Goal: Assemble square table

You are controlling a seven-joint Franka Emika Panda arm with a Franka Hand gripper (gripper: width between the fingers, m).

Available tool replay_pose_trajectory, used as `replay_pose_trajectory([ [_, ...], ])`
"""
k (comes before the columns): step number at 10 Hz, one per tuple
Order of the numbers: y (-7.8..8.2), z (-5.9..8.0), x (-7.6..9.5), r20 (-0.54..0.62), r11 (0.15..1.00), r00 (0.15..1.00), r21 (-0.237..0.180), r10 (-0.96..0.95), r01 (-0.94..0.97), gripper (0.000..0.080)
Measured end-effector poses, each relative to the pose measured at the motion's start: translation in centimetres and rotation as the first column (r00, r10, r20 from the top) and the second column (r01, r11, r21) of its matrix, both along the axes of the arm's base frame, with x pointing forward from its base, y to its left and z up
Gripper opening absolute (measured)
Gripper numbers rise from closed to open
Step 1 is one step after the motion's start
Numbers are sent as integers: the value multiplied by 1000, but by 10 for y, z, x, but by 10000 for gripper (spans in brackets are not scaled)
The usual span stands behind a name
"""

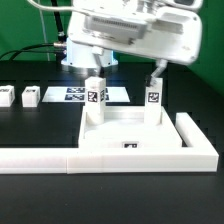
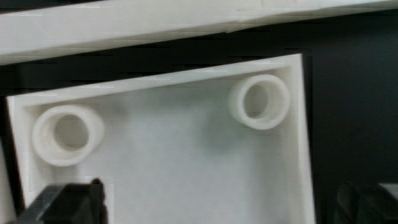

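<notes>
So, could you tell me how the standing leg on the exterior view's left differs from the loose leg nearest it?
The standing leg is upright on the tabletop; the loose leg sits apart on the black table. The standing leg shows tall and narrow; the loose leg looks low and squat. Both are white with a tag.

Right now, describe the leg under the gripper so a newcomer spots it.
Start at the white tabletop mid-table. On its far side, take the upright leg on the exterior view's right, below the gripper. Its twin stands left, by the marker board.
</notes>
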State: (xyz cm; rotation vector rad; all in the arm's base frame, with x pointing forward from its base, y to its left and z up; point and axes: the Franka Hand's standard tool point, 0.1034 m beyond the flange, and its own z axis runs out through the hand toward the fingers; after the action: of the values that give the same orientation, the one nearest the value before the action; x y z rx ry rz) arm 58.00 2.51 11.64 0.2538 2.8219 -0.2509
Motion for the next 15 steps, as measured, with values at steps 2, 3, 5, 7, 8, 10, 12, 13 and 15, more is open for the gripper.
replay_pose_trajectory([
  [2,-29,3,-11,-3,1000,1000,1,-14,14,649],
  [3,-38,3,-13,-7,1000,1000,-3,-24,24,649],
  [5,-36,2,-13,0,998,998,10,-60,60,649],
  [7,-36,2,-14,23,981,982,50,-189,188,649],
  [8,-37,0,-14,32,966,968,77,-251,248,649],
  [10,-58,-17,-17,50,888,897,172,-440,426,649],
  [12,-72,-17,-21,62,799,815,251,-577,547,649],
  [13,-81,-19,-26,55,759,776,264,-628,596,649],
  [15,-100,-17,-35,43,666,688,302,-724,682,649],
])
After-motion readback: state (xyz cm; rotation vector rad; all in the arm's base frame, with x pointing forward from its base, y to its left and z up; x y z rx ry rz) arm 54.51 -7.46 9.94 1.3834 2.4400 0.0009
